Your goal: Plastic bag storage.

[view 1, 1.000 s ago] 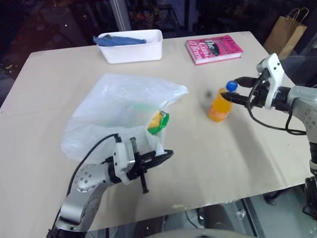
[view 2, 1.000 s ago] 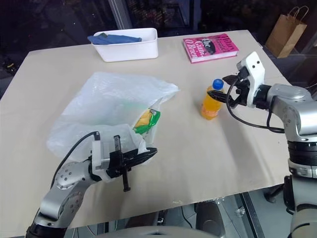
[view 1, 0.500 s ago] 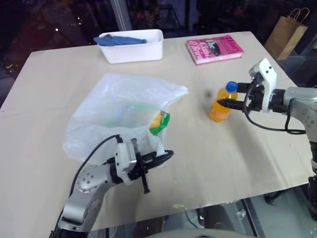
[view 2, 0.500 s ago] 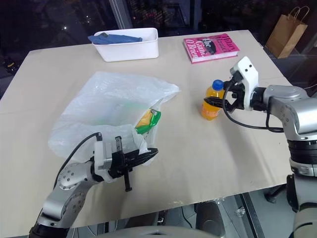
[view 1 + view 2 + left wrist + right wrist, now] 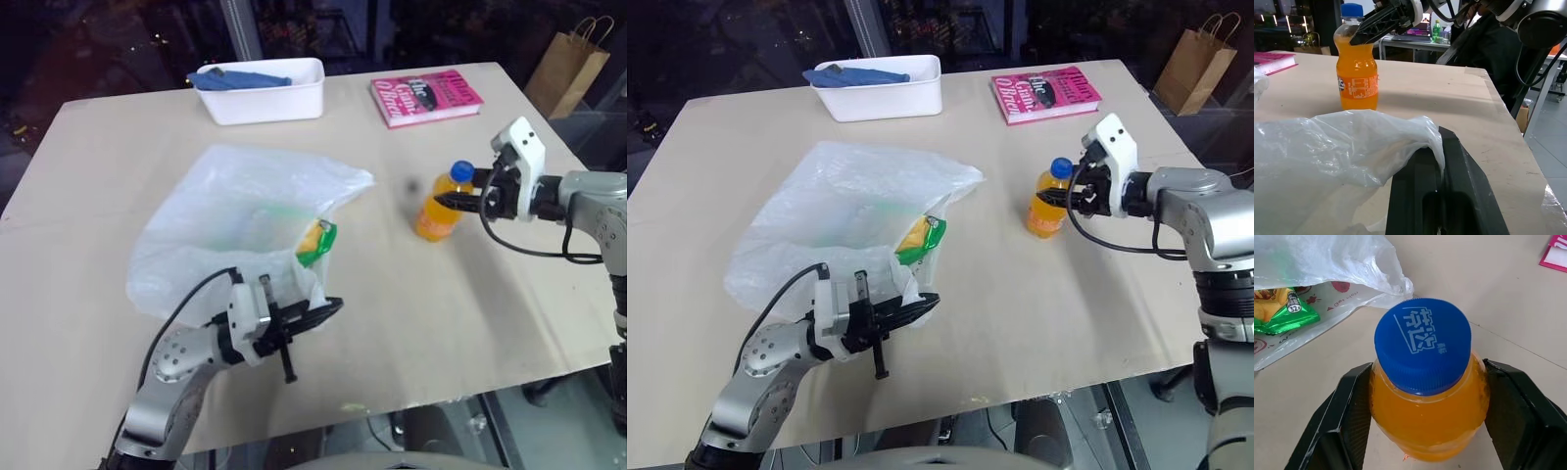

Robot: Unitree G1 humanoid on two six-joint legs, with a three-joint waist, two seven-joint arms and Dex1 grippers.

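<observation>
Plastic bag (image 5: 235, 220): lies crumpled, centre-left of the head view on the table (image 5: 470, 323), mouth facing the bottle; thin, translucent white, red print near the bottom; a green-and-yellow chips packet (image 5: 314, 242) sits at the mouth.
Left gripper (image 5: 318, 311): clenched on the bag's lower rim.
Right gripper (image 5: 460, 199): fingers flank the orange soda bottle (image 5: 440, 204) just under its blue cap, seemingly touching; full clamp unclear.
Risk: a high hold could tip or drop the bottle.
Risk: the thin film may slip free, closing the mouth.
</observation>
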